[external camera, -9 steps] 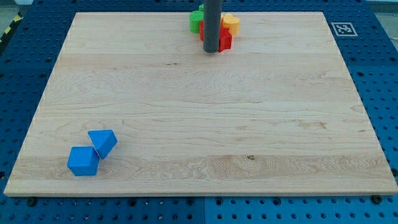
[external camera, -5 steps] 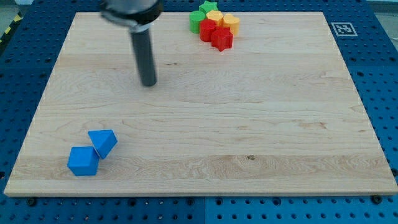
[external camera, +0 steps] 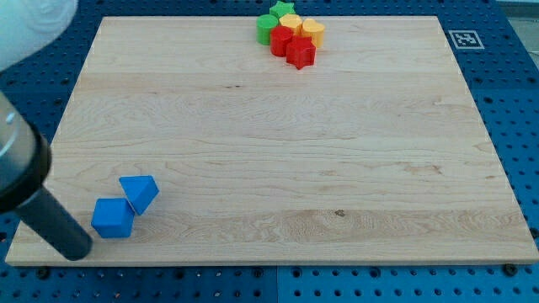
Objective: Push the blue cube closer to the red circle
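The blue cube [external camera: 113,218] sits near the board's bottom left corner, touching a blue triangular block [external camera: 140,192] just up and right of it. The red circle [external camera: 281,40] is at the view's top centre, packed in a cluster with a red star [external camera: 301,53], yellow blocks [external camera: 312,32] and green blocks [external camera: 268,28]. My tip [external camera: 74,251] is at the bottom left edge of the board, just left of and below the blue cube, a small gap apart from it.
The wooden board [external camera: 278,143] lies on a blue perforated table. A fiducial marker [external camera: 465,39] sits at the board's top right corner. The arm's body fills the view's far left.
My tip has swept from the cluster at the top centre, across the upper left of the board, down to the bottom left corner beside the blue cube. No block has moved.
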`<state>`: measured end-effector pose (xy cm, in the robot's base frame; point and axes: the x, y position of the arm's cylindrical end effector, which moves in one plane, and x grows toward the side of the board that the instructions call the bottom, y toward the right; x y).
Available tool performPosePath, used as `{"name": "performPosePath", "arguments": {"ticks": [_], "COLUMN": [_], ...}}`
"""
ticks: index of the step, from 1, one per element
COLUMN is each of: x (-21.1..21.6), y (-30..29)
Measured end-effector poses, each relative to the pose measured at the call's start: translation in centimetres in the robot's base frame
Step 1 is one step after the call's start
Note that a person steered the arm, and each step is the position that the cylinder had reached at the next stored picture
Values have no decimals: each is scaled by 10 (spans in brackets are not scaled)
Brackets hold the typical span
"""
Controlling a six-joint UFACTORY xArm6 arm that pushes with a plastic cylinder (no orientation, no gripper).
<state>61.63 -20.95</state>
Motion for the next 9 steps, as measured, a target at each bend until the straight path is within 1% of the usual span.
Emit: {"name": "performPosePath", "arguments": {"ticks": [1,2,3,4,5,6,7,9], "x": [-15,-34,-37,-26,-3,-7,-18,-37], "y": [41,70,70,60,42,-9,-25,1]}}
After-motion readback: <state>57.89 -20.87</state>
